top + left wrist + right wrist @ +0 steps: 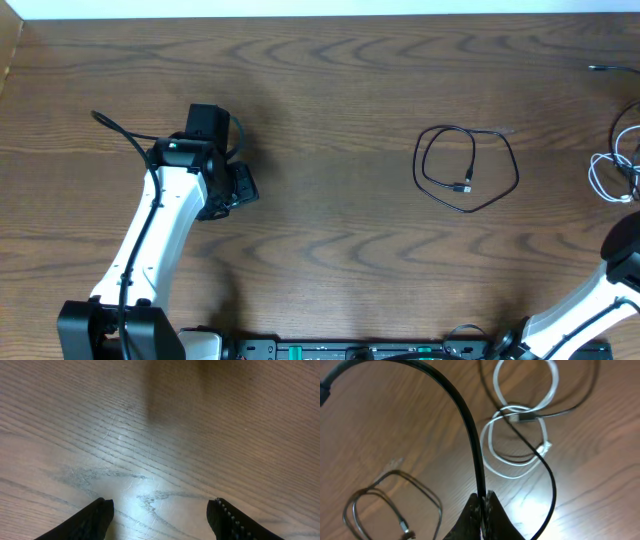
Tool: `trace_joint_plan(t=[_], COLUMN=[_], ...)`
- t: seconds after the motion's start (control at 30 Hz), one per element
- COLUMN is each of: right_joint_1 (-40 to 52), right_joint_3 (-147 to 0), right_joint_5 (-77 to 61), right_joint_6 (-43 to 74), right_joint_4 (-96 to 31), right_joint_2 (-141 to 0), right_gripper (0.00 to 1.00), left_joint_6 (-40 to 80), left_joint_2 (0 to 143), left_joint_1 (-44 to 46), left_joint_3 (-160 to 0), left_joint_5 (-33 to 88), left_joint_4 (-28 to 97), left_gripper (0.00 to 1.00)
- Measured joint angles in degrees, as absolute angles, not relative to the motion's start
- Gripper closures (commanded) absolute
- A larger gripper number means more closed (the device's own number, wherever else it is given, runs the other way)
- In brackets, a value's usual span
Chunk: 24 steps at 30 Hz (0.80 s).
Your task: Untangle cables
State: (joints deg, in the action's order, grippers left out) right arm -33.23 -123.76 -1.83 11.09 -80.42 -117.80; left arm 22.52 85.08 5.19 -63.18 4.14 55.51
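Tabletop w/ two arms. L gripper (pixel 161 507) is hovering over bare wood table (pixel 150 435), fingers spread wide, grasping nothing. R gripper (pixel 483 500) is pinching a thick black cable (pixel 472 430), jaws clenched on it; the cord is arcing up and left, out of frame. White cable (pixel 489 445) is lying in loops beyond, w/ a thin black cable (pixel 553 487) crossing it, prob. tangled. Looped black cable (pixel 472 160) is lying apart, right of table centre.

Left arm (pixel 165 215) and right arm (pixel 585 305) have white shells, black joints; a thick black wire (pixel 120 130) runs along the left.
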Motion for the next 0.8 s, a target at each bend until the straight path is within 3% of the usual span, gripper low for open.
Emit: trace_joint_plan(t=[0.5,0.53,0.6,0.63,0.7,0.8], right_joint_1=[-38.4,-38.5,-38.6,-38.7,-38.8,-38.8], right_joint_3=[-123.8,-123.8,-123.8,-123.8,-123.8,-123.7], right_joint_5=[3.6,4.4,6.1,6.7,7.4,7.5], right_joint_6=[18.2,18.6,20.0,20.3,20.7,21.1], right_joint_4=[-76.9,-76.8,-76.5,-76.3,-75.9,-76.0], right_joint_2=[-117.8,-117.8,-117.8,-117.8,-117.8,-117.8], right_gripper=[0.98,0.94,0.52,0.39,0.28,0.26], left_joint_6=[22.5,22.5,22.5,22.5,22.5,22.5], left_joint_2=[85.1,85.1,85.1,85.1,85.1,85.1], left_joint_1=[5.2,5.2,5.2,5.2,5.2,5.2], left_joint_3=[-63.2,-63.2,-63.2,-63.2,-63.2,-63.2], left_joint_5=[4.1,4.1,4.1,4.1,4.1,4.1], left_joint_4=[55.7,55.7,55.7,55.7,55.7,55.7], left_gripper=[0.35,0.35,0.35,0.35,0.35,0.35])
